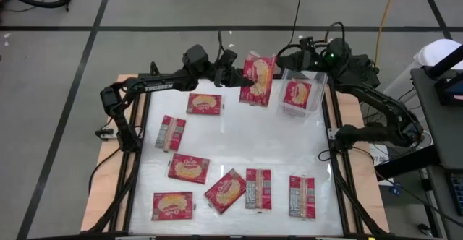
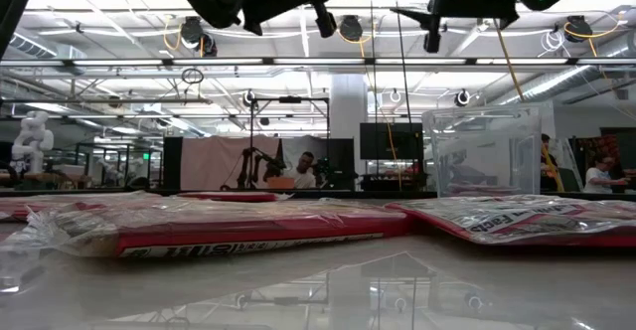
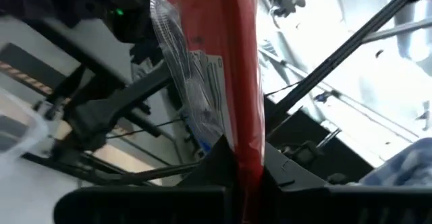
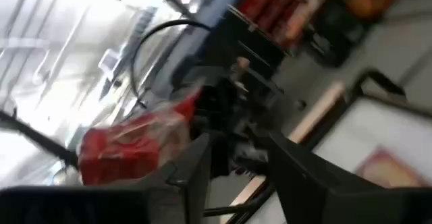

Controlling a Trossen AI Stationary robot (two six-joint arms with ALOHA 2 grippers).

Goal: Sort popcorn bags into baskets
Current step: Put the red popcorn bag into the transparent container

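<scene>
Red popcorn bag [image 1: 257, 79] clamped edge-on, left end effector [image 3: 246, 177]

Dark arms [image 1: 155, 87], white lettering

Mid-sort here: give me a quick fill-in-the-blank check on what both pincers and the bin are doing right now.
1. The left pincer is shut on a red ____.
2. The right pincer, holding nothing, hovers beside the clear ____, near the table's far right corner.
3. Inside the bin lies ____ popcorn bag.
4. The held bag hangs in the air between the two ____.

Missing words: popcorn bag; bin; one; pincers
</scene>
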